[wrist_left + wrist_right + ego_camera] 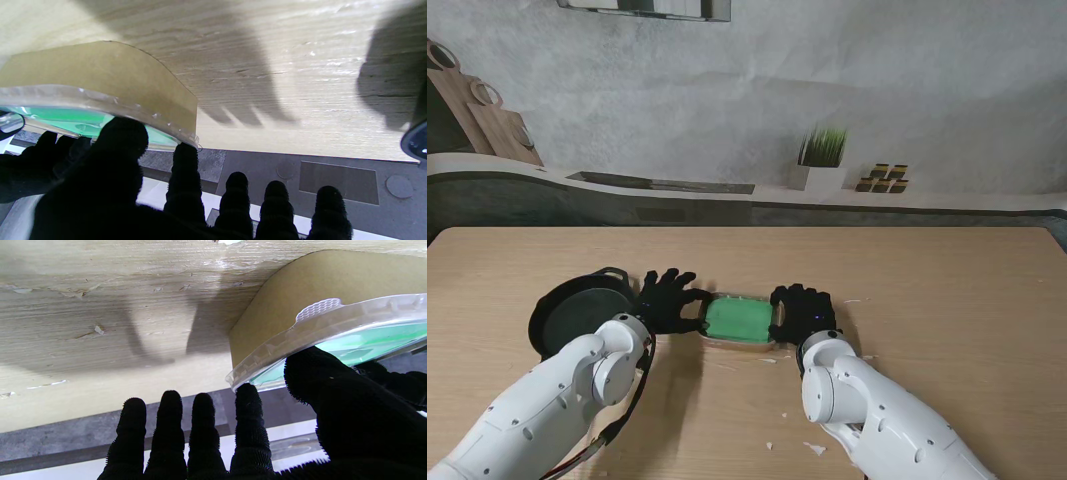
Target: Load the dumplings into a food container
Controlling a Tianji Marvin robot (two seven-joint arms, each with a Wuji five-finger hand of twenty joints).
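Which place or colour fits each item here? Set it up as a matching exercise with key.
Items:
1. food container
2. dark round pan
3. left hand
4. potted plant

Descriptions:
A. on the ledge behind the table
B. green inside, clear lid
C. at the table's left, beside the left arm
D. black glove, at the container's left end

Pairs: 1-B, 2-C, 3-D, 4-A

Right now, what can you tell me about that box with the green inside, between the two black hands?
The food container is a shallow, rounded-corner rectangle of brown, cardboard-looking material with a clear plastic lid shut over it, and something green shows through. It lies flat on the wooden table, just right of the dark round pan. The left hand and right hand press its two short ends, thumbs over the lid. No dumplings can be made out.
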